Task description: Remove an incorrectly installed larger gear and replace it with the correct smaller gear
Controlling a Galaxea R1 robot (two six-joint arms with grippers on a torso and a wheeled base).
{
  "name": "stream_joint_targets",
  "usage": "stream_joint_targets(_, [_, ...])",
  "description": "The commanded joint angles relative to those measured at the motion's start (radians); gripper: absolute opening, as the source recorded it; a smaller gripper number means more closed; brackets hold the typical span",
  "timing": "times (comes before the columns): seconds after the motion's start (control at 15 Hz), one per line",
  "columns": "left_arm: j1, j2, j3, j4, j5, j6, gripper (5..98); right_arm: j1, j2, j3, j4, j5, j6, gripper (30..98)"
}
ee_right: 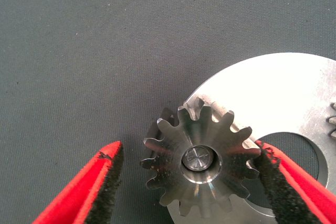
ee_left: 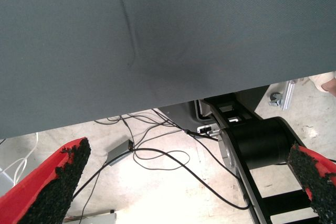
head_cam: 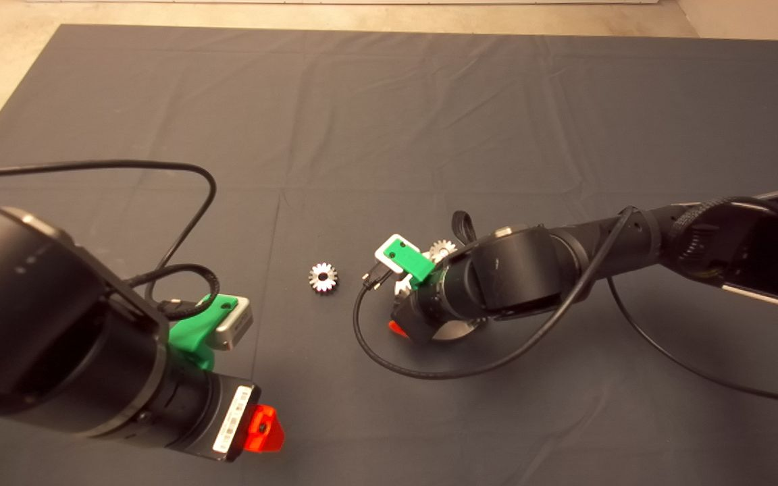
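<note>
Right gripper (ee_right: 186,182) fingers spread around larger gear (ee_right: 202,163) on steel plate (ee_right: 283,98), smaller gear (head_cam: 323,277) loose to the left on tabletop (head_cam: 389,121), left gripper (ee_left: 184,187) parked near-left, fingers apart.

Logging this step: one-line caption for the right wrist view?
Right end effector open around the larger gear, seated on a pin on the steel plate.

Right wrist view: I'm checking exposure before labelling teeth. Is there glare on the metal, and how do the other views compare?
Right wrist view: the steel plate is blown out white, while the larger gear keeps readable teeth. Head view: even light, the smaller gear glints but stays sharp. Left wrist view: the mat is evenly lit, the floor beyond brighter.
</note>
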Motion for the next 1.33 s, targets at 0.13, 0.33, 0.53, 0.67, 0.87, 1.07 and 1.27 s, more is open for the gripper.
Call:
stream_joint_targets(0.13, [-0.017, 0.006, 0.009, -0.015, 0.002, 0.039, 97.8, 0.016, 0.003, 0.0, -0.034, -0.001, -0.035, 65.1])
stream_joint_targets(0.33, [-0.017, 0.009, -0.041, -0.009, 0.002, 0.109, 97.8, 0.016, 0.003, -0.003, -0.04, -0.001, -0.037, 60.5])
stream_joint_targets(0.53, [-0.017, 0.019, -0.099, -0.006, 0.004, 0.161, 97.8, 0.009, -0.001, -0.003, -0.043, -0.001, -0.058, 55.4])
stream_joint_targets(0.67, [-0.015, 0.041, -0.124, 0.002, 0.008, 0.163, 97.8, 0.009, 0.002, -0.003, -0.044, -0.001, -0.063, 53.8])
stream_joint_targets(0.87, [-0.015, 0.056, -0.16, 0.031, 0.015, 0.193, 97.8, 0.01, 0.002, 0.0, -0.043, -0.001, -0.063, 51.8])
stream_joint_targets(1.07, [-0.015, 0.061, -0.206, 0.033, 0.015, 0.23, 97.8, 0.013, -0.001, 0.003, -0.043, -0.001, -0.061, 51.0])
stream_joint_targets(1.27, [-0.015, 0.102, -0.26, 0.037, 0.015, 0.279, 97.8, 0.021, -0.005, 0.005, -0.037, -0.001, -0.055, 50.5])
